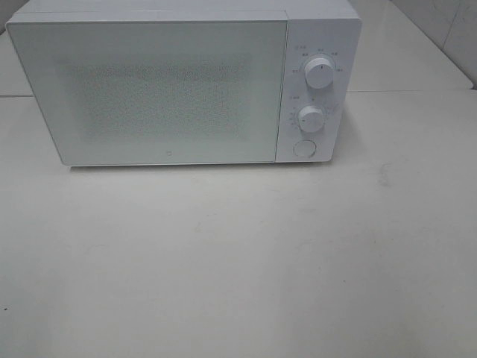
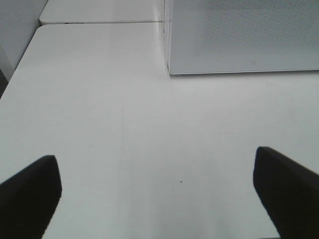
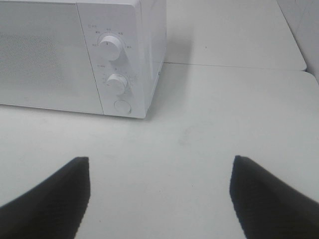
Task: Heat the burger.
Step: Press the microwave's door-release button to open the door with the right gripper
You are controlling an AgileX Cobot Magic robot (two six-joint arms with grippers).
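The pincer hangs spread wide over the white desk, the microwave's closed door ahead.

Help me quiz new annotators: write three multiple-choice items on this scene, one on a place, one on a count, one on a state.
1. In the high view, where on the microwave is the control panel?
A. right of the door
B. left of the door
C. under the door

2. How many knobs does the control panel carry?
A. one
B. two
C. four

3. How is the door?
A. swung open
B. taken off
C. shut

Answers:
1 A: the control panel sits along the door's right edge.
2 B: one knob sits above the other, with a round button beneath them.
3 C: the door lies flush with the front and hides the inside.
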